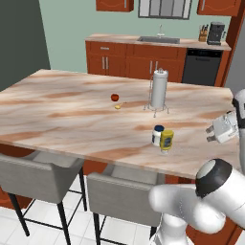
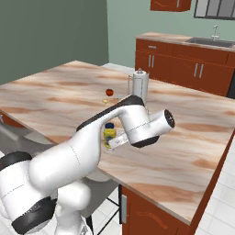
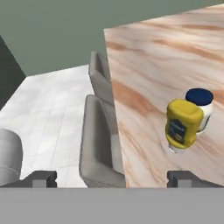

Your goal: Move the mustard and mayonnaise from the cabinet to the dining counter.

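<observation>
Mustard (image 1: 166, 140) and mayonnaise (image 1: 157, 135) stand touching near the dining counter (image 1: 72, 110) edge; the gripper (image 3: 111, 177), fingers spread and empty, could perhaps topple either when swinging away.

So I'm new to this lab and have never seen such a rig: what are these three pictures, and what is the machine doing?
They are rendered pictures of a simulated kitchen. The machine is a white robot arm on a base that can drive. Two cameras sit on that base, behind the arm to its left and right, and look over it at the same scene. The third camera rides on the hand and looks along the gripper, whose two dark tips stand wide apart: it is open and holds nothing.

On the dining counter stand the yellow mustard and, close beside it, the white mayonnaise with its blue lid. Farther back are a paper-towel roll on its stand, a small red fruit and a small yellow spoon-like utensil. Grey chairs stand along the near edge.
</observation>
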Available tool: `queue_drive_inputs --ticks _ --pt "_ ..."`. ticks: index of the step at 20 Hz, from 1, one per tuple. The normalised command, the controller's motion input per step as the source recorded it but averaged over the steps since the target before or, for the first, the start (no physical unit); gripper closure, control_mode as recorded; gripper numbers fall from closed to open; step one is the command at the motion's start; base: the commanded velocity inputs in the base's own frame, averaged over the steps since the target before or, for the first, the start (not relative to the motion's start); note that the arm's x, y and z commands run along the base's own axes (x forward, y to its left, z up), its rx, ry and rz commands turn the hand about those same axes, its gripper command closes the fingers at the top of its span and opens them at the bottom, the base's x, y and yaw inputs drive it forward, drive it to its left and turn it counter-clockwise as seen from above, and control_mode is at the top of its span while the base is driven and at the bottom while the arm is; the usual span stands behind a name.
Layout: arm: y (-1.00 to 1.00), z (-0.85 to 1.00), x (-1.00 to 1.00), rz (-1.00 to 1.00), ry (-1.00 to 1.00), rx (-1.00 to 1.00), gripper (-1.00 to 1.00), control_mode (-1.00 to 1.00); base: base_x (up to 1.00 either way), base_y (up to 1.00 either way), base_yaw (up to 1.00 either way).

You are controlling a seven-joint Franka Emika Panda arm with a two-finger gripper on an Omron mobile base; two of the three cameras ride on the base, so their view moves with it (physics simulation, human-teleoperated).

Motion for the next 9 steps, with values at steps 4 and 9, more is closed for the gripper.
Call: queue_drive_inputs --ticks 4,9 --pt "0.09 0.23 -0.37 -0.39 0.10 -0.20 -1.00 -1.00 0.00 0.00 0.00" --pt "0.04 0.25 -0.21 -0.43 0.29 -0.18 -1.00 -1.00 0.00 0.00 0.00"
